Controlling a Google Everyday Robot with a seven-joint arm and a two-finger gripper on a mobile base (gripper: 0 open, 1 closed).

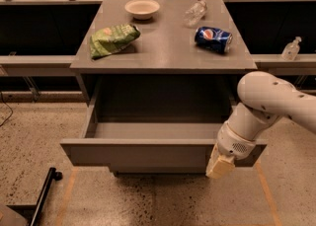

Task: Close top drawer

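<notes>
The top drawer (148, 155) is a wide, shallow grey drawer pulled partly out from under the grey cabinet top (165, 47). Its inside shows nothing in it. Its plain front panel faces the camera. My gripper (219, 166) hangs on the white arm in front of the right end of that front panel, its cream-coloured fingers pointing down and left against the panel.
On the cabinet top lie a green chip bag (112, 39), a white bowl (142, 8), a clear plastic bottle (194, 13) and a blue soda can (213, 38). A small bottle (290, 48) stands on the right ledge. A black bar (42, 195) lies on the floor at left.
</notes>
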